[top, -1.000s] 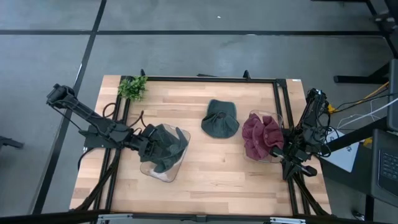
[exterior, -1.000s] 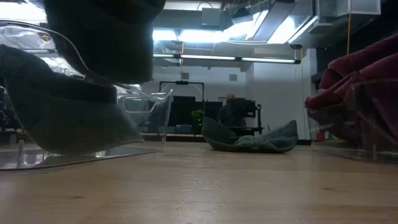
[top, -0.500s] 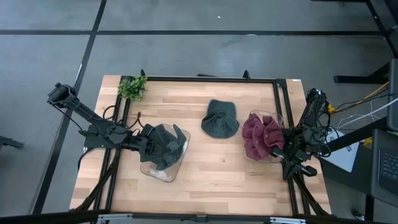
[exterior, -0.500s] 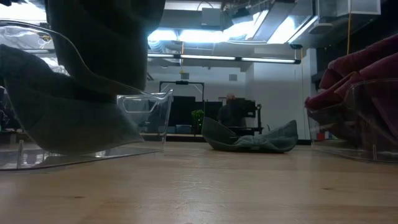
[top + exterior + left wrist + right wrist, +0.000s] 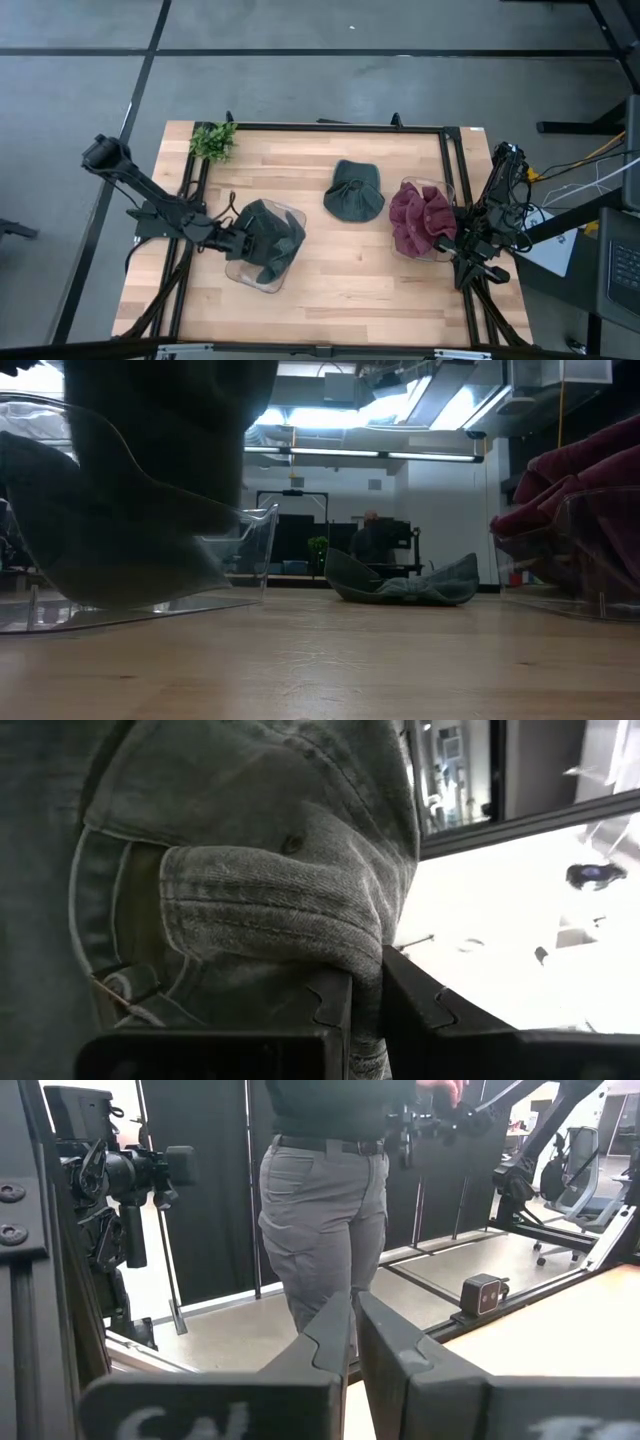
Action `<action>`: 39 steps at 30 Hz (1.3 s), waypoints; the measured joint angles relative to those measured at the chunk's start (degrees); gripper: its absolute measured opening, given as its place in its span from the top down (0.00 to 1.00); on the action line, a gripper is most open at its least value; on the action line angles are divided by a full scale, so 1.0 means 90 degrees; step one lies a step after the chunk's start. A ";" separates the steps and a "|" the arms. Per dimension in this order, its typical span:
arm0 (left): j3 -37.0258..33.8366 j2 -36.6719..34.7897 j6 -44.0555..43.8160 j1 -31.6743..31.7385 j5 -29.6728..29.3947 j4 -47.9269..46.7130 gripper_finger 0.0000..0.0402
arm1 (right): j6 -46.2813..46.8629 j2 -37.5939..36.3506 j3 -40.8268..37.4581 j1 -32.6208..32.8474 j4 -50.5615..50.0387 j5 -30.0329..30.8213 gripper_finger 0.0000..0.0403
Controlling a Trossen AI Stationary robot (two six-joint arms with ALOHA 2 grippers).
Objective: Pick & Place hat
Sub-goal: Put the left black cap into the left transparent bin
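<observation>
My left gripper (image 5: 238, 241) is shut on a dark green hat (image 5: 270, 240) over the clear bin (image 5: 262, 283) at the table's left. In the low view the hat (image 5: 160, 430) hangs as a dark mass into the bin (image 5: 235, 545), above grey-green cloth (image 5: 100, 550) lying on the bin's bottom. A second dark green hat (image 5: 353, 192) lies flat on the table's middle, also visible in the low view (image 5: 400, 585). My right gripper (image 5: 353, 1325) is shut on nothing, parked at the table's right edge (image 5: 476, 266). My left gripper pinches a bunched fold of the hat's cloth (image 5: 372, 945) between its two fingers (image 5: 335, 995). The fingers lie level and come from the table's left. The hat hangs below and beyond them inside the bin; I cannot tell whether it touches the cloth beneath.
A clear bin (image 5: 447, 200) with maroon hats (image 5: 420, 220) stands at the right, next to the right arm. A small green plant (image 5: 213, 140) sits at the far left corner. A person (image 5: 325, 1210) stands beyond the table. Bare wood lies along the near edge.
My left gripper has sunk a little and moved toward the table's near right, staying shut. The hat has gone down with it, deeper into the clear bin.
</observation>
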 joint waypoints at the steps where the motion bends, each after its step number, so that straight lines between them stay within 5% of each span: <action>1: -0.0033 0.0042 -0.0024 -0.0023 0.0009 -0.0002 0.93 | 0.0000 -0.0001 0.0001 0.0001 0.0000 -0.0002 0.94; 15: -0.0751 0.0084 -0.0432 -0.0169 -0.0114 0.0185 0.92 | 0.0000 -0.0002 0.0000 0.0001 -0.0001 -0.0002 0.94; 30: -0.0760 0.0045 -0.0296 -0.0169 -0.0136 0.0469 0.77 | 0.0000 -0.0001 0.0002 0.0001 0.0000 0.0000 0.94; 39: -0.0660 -0.0273 -0.0262 -0.0111 -0.0010 -0.0349 0.63 | 0.0000 0.0000 0.0001 0.0000 -0.0002 0.0000 0.94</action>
